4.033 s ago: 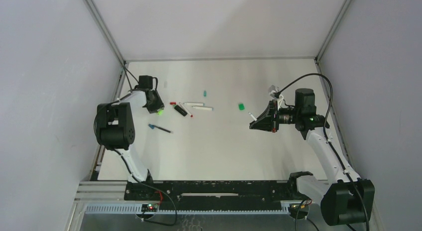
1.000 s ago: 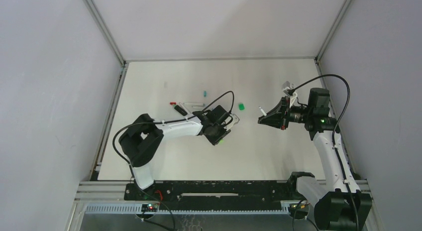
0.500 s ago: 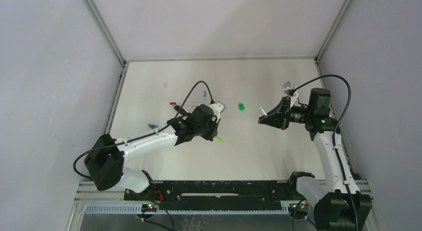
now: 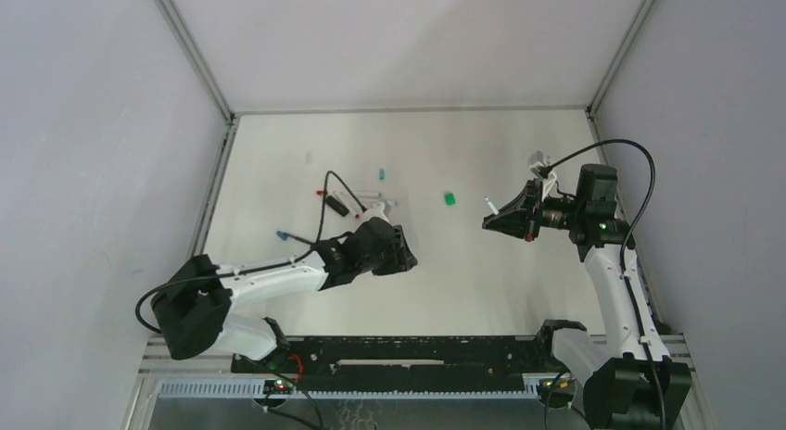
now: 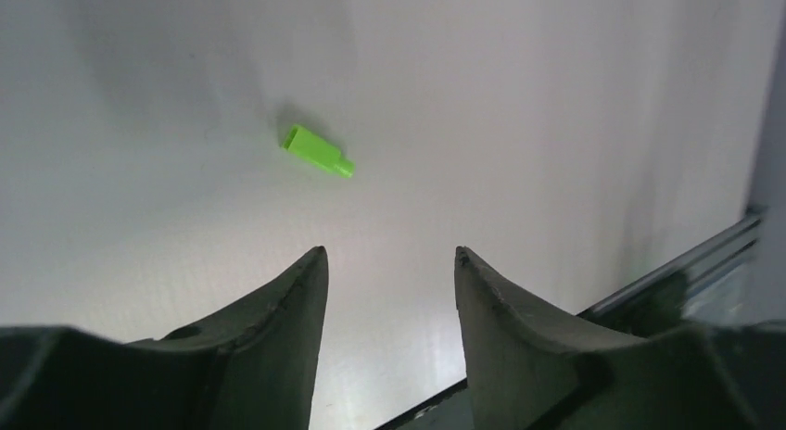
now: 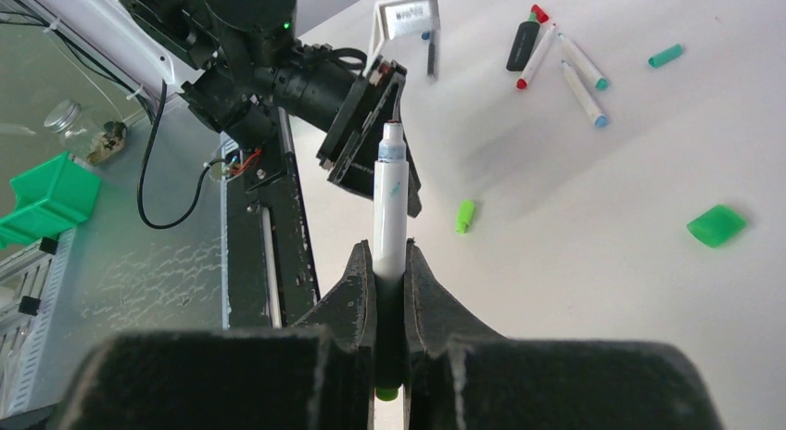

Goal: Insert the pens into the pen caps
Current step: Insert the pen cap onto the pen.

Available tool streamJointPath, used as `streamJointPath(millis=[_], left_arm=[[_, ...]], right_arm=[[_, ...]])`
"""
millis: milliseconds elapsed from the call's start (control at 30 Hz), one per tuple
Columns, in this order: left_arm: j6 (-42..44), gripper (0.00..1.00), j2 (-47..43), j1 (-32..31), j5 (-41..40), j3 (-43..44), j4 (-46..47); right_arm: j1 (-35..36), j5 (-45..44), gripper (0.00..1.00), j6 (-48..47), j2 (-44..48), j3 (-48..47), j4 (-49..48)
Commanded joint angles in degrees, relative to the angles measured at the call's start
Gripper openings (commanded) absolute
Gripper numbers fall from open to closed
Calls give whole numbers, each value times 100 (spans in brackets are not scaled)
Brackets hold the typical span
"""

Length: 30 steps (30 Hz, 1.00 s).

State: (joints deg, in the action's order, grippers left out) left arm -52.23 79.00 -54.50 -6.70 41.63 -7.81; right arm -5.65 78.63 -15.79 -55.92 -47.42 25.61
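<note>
**Green cap dropped, left hand empty**

The left hand (image 5: pixel 389 259) stands about half open with nothing in its grasp. A second ago it held the chunky bright green plastic pen cap (image 5: pixel 317 151) a little nearer the other arm, and it has since pulled back to the left. That cap now lies on its side on the white worktop (image 5: pixel 556 124), ahead of the hand and clear of it, so I'd say it must be picked up again before any capping. Across the worktop the right hand (image 6: pixel 390 263) is clamped on a slim white-barrelled pen with a blue-grey tip (image 6: pixel 390 203), held off the surface and pointing toward the back left
</note>
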Motion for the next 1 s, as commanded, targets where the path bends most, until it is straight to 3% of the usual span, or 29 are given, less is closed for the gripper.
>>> streamJointPath(millis=[0,100,200,267,433,967], left_arm=[[-2080,60,-288,-17,-941,-177,107],[-2949,61,-110,-17,-1282,278,-804],[-3030,61,361,-17,-1407,1259,-2116],[-3047,62,675,-17,-1229,1755,-2522],[-3111,62,1273,-17,-740,2078,-2477],[-3215,53,2367,189,-540,2571,-2764]], right_arm=[[-24,127,0,-125,108,-206,31],[-24,132,0,-126,121,-206,40],[-24,137,0,-125,120,-206,52],[-24,151,0,-126,123,-206,50],[-32,145,0,-122,151,-206,48],[-38,170,0,-135,169,-206,72]])
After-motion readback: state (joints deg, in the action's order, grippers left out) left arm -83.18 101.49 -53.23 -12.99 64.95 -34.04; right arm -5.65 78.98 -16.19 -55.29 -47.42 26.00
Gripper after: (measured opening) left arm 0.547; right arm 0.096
